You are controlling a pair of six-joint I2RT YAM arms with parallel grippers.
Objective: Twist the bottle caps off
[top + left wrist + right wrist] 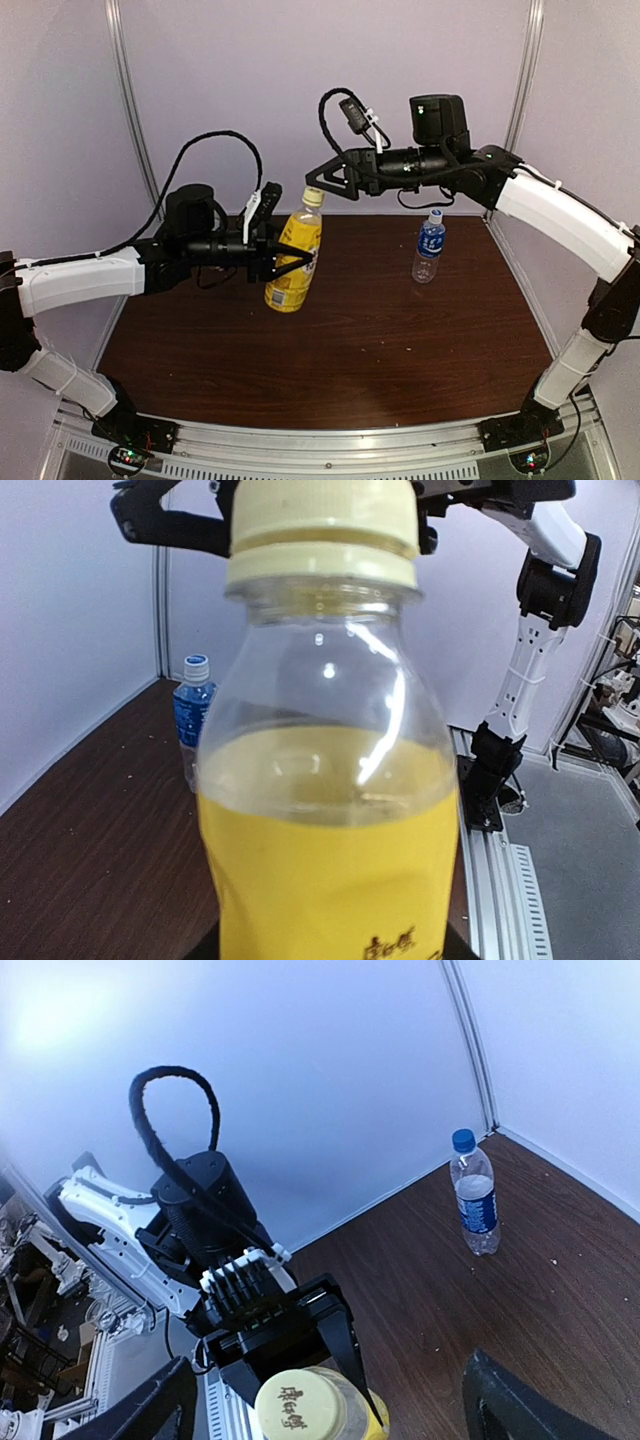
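The yellow-orange bottle [293,255] leans with its top to the right, and my left gripper [292,263] is shut on its labelled body. Its yellow cap [313,196] is on the neck and fills the top of the left wrist view [322,525]. My right gripper [316,183] is open, its fingers wide apart on either side of the cap [298,1406] without touching it. A clear bottle with a blue label [429,246] and blue cap [435,213] stands upright at the back right. The third bottle and the white cap are out of view.
The brown table [380,340] is bounded by pale walls at the back and sides. A metal rail [330,445] with the arm bases runs along the near edge. The blue-label bottle also shows in the left wrist view [192,725] and the right wrist view [476,1205].
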